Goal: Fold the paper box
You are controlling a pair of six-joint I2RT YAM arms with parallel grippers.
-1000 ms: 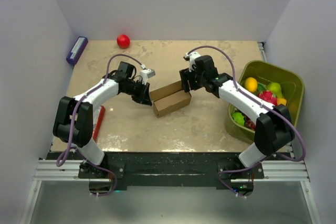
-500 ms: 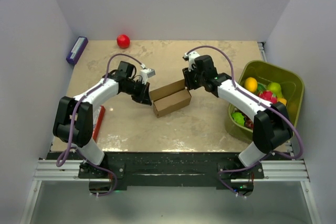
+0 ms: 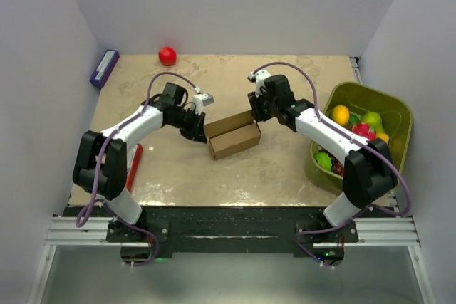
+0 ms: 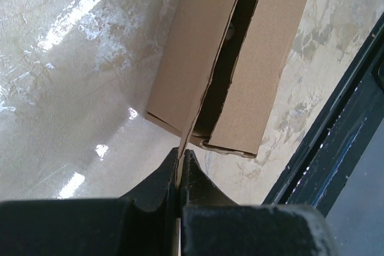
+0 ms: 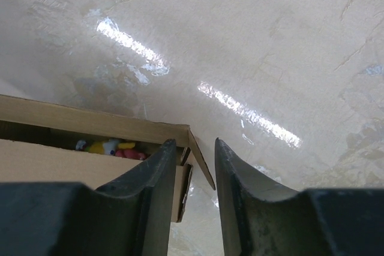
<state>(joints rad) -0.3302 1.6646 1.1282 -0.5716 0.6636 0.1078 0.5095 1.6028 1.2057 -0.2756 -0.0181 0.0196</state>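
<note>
Brown cardboard is what you have between both arms: the paper box (image 3: 232, 134) lies near the middle of the table (image 3: 285, 169), set at a slant, with one claw at each short end.

Your left claw (image 3: 200, 130) is at the box's left end. In the left wrist view its fingers (image 4: 157, 181) are clenched together on a thin cardboard edge that rises from the near corner of the box (image 4: 204, 58), so the left claw (image 4: 180, 159) is grasping that flap. Beyond the pinch, the box runs straight away from the claw, and a dark slit between two panels runs along its length.

Your right claw (image 3: 254, 113) sits at the far right corner of the box. From the right wrist view its jaws stand apart, with bare table showing through the gap. The box (image 5: 60, 148) lies to the left of the right claw (image 5: 193, 151), its corner against the left finger (image 5: 157, 175). A small end flap (image 5: 201, 161) pokes into the gap, and nothing is squeezed there.

The green bin (image 3: 363, 96) stands well apart, at the right edge.
</note>
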